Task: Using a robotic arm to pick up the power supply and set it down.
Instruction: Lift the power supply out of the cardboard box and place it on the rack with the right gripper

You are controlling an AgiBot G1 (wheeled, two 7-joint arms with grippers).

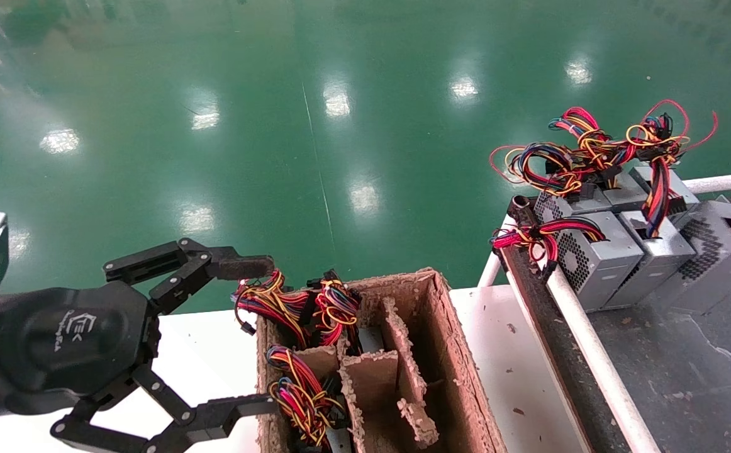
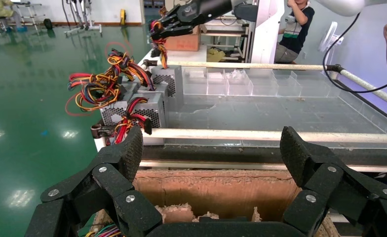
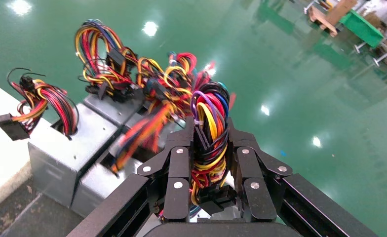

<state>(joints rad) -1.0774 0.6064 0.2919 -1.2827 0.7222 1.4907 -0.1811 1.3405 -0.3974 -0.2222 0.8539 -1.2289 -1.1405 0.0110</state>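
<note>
While right gripper (image 3: 209, 190) clamps wires (image 3: 209, 133), left gripper (image 1: 239, 336) gapes beside cardboard box (image 1: 460, 371).

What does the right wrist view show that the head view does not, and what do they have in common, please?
The right wrist view shows the right gripper, its jaws shut on a wire bundle. The head view shows the left gripper, jaws open, beside the cardboard box with dividers on the white table. Both show the grey power supplies with their coloured wires and the green floor.
</note>
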